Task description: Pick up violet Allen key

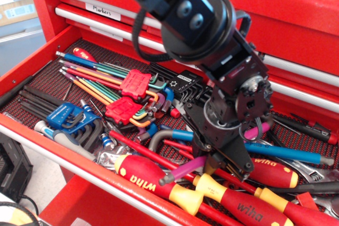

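I am looking down into an open red drawer (32,59) lined with dark mesh matting. My gripper (225,161) is sitting low over the front-right part of it, black and blocky, and its body is hiding the tips, so I cannot tell whether the jaws are open or closed on anything.

The violet key (183,170) is lying under the gripper, slanting from its dark bare end near the front edge up toward the right; a short violet stretch is showing again behind the gripper on the right. It is a thick smooth-coated rod, and the middle of it is covered by the gripper. One blue key (296,155), equally thick, is lying just behind it, running toward the right edge.

I am counting two red holders (135,84) of thin rainbow-coloured keys toward the left-centre, fanned out toward the back-left corner, and one blue holder (62,116) of black keys near the front-left corner. Three red-and-yellow screwdrivers (153,183) with glossy moulded handles are showing clearly along the front edge; more may be hidden at the right. One black holder (183,84) of dark keys is sitting toward the back, just behind the gripper.
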`<action>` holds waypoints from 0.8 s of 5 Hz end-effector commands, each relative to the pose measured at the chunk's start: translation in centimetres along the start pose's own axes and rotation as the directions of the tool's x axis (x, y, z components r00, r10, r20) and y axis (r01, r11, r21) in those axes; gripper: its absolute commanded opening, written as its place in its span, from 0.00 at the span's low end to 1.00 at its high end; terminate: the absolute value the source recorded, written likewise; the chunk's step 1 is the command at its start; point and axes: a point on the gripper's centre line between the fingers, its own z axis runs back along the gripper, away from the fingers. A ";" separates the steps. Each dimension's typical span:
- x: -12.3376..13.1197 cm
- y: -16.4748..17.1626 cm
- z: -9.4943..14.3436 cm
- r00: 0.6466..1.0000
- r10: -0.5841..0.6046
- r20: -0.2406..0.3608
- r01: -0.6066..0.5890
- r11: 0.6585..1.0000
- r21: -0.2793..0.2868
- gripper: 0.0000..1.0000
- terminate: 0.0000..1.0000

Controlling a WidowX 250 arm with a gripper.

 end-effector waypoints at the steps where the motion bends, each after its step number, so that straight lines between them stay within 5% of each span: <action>1: 1.3 4.7 4.3 0.987 -0.159 0.023 0.158 0.987 0.014 0.00 0.00; 3: 0.3 7.4 9.6 0.976 -0.215 -0.006 0.215 0.975 0.046 0.00 0.00; 4: 0.6 7.8 12.2 0.977 -0.212 0.033 0.208 0.973 0.102 0.00 0.00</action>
